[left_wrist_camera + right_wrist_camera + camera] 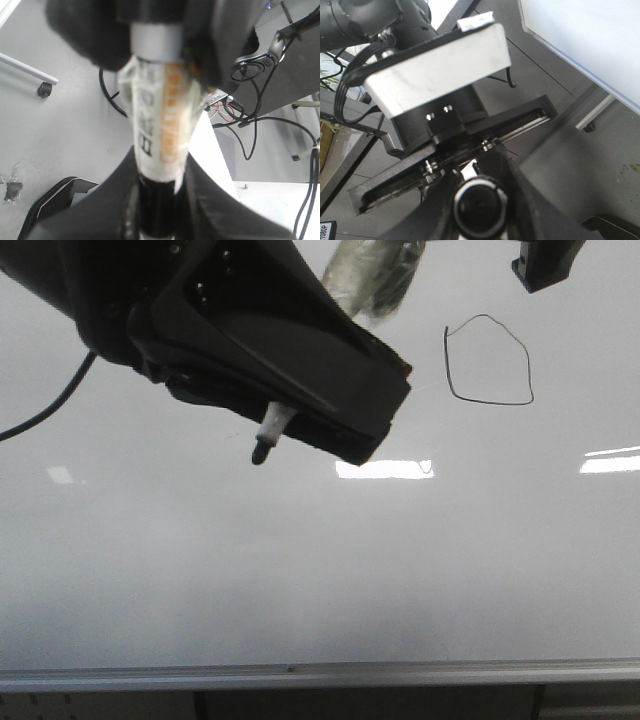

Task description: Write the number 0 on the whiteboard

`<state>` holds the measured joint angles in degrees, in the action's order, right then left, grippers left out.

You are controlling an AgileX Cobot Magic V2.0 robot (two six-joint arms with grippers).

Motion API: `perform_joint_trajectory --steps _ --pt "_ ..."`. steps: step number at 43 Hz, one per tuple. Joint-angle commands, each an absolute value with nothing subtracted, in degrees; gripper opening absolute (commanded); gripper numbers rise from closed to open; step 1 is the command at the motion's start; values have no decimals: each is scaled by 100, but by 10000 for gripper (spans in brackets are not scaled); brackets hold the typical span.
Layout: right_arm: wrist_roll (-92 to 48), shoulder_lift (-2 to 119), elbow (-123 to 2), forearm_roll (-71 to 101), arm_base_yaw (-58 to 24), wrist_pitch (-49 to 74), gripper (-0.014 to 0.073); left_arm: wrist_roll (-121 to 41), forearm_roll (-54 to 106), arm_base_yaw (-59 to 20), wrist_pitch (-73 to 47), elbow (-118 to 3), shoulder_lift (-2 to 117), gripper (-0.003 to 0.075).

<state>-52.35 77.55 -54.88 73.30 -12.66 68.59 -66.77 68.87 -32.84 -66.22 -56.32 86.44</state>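
We see the number 0 (489, 361) already drawn, a thin black closed loop on the far right part of the whiteboard (320, 570), well above the silver rail (320, 675) at its near edge. The marker (270, 435) is the thing to handle: light, stiff plastic barrel, smooth so prob. a bit slippery, w/ a soft felt tip that shouldn't be jammed hard on the glossy board. Best grip is mid-barrel, which is where we judge it's held now. In front view the left gripper (290, 390) hangs over the board's left-centre, body angled down toward the near side, marker tip poking out below it; tip is left of the loop and apart from it, and whether it touches the board we can't tell. Left wrist view shows the fingers (220, 210) pressed against the barrel (160, 130) on both sides, so that gripper is clamped on the marker. Right gripper (545, 265) is only a dark corner at the far right edge in front view; its wrist view looks off the board at arm hardware and floor, jaws visible at the bottom, closed around something small and round. Loop looks complete, so we judge the writing done.
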Motion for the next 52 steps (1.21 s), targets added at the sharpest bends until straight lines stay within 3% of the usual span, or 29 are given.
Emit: perform_joint_trajectory --steps 1,4,8,17,23,34,47,50,52 --pt "-5214 7611 -5618 7782 -1247 6918 180 -6855 6880 -3291 -6805 -5796 8437 -20" --pt "-5308 7594 -5639 7800 -1247 6840 312 -6766 6480 -3291 -6609 -5796 8437 -20" --pt "-5615 7467 -5657 7800 -1247 6642 412 -6277 5799 -3234 -6107 -5796 8437 -20" --pt "-5682 6708 -5636 7408 -1247 5587 412 -4494 4337 -2648 -5063 -5796 8437 -20" --pt "-5682 5618 -5146 7010 -1247 4030 412 -3316 3692 -1484 -4739 -5796 8437 -20" --pt "-5708 3856 -3842 6929 -1247 2376 412 -3249 3552 85 -4617 -5796 8437 -19" --pt "-5708 2219 -2636 6929 -1247 1537 412 -3228 3025 1106 -3826 -5796 8437 -19" --pt "-5708 1987 -2520 6929 -1247 1515 379 -3228 3013 1200 -3657 -5796 8448 -19" --pt "-5708 1882 -2479 6929 -1247 1522 303 -3228 3004 1233 -3532 -5796 8456 -19"
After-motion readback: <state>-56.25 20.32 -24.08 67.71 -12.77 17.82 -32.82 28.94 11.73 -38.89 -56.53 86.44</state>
